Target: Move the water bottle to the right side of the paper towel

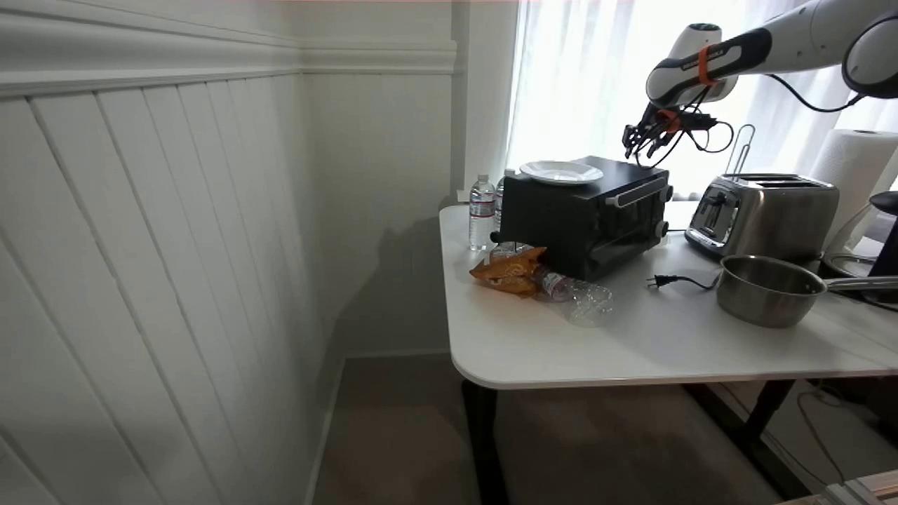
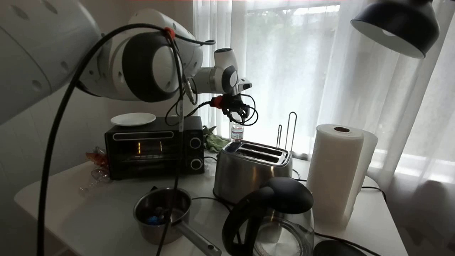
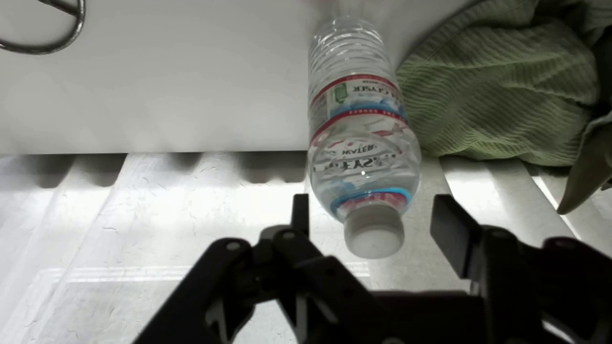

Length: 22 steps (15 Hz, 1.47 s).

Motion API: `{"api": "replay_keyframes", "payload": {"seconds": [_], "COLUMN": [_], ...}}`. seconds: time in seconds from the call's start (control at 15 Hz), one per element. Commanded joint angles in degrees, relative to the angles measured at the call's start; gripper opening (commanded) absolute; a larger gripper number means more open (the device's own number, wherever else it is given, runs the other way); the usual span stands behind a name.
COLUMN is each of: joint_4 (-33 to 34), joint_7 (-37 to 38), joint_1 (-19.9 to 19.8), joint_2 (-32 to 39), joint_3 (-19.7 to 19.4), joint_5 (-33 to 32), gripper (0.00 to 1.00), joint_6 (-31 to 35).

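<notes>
A clear water bottle (image 3: pixel 366 138) with a white cap stands upright near the table's window-side edge. In an exterior view its top part (image 2: pixel 237 132) shows behind the silver toaster; in the other exterior view it is hidden behind the black oven. My gripper (image 3: pixel 374 222) is open, its fingers on either side of the cap and apart from it. The gripper also shows above the bottle in an exterior view (image 2: pixel 239 116) and behind the oven in an exterior view (image 1: pixel 638 144). The paper towel (image 2: pixel 334 174) is a tall white roll standing beyond the toaster, also in an exterior view (image 1: pixel 852 175).
The silver toaster (image 2: pixel 249 174) and wire hooks (image 2: pixel 291 129) stand between bottle and paper towel. A green cloth (image 3: pixel 497 91) lies beside the bottle. The black oven (image 1: pixel 561 217) bears a plate (image 1: pixel 561 172). A pot (image 1: pixel 765 298), kettle (image 2: pixel 280 227) and other bottles (image 1: pixel 482 221) are on the table.
</notes>
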Motion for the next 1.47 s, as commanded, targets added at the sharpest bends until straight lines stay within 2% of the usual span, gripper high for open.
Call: {"api": "replay_keyframes", "payload": {"seconds": [0.0, 0.33, 0.53, 0.8, 1.27, 1.4], "joint_4": [5.38, 7.53, 7.76, 5.83, -1.94, -5.99], "joint_7": [-1.54, -2.97, -3.6, -0.08, 9.18, 11.26], "joint_1": [-0.22, -0.17, -0.11, -0.19, -2.14, -2.88], "joint_2": [3.35, 4.72, 4.67, 1.74, -8.29, -12.05], "joint_3": [0.0, 0.1, -0.15, -1.12, -1.83, -1.75], "joint_5": [1.19, 0.9, 0.68, -0.18, 1.38, 1.69], "gripper": [0.38, 0.06, 0.08, 0.08, 0.08, 0.08], "joint_6": [0.12, 0.97, 0.95, -0.69, -6.04, -6.0]}}
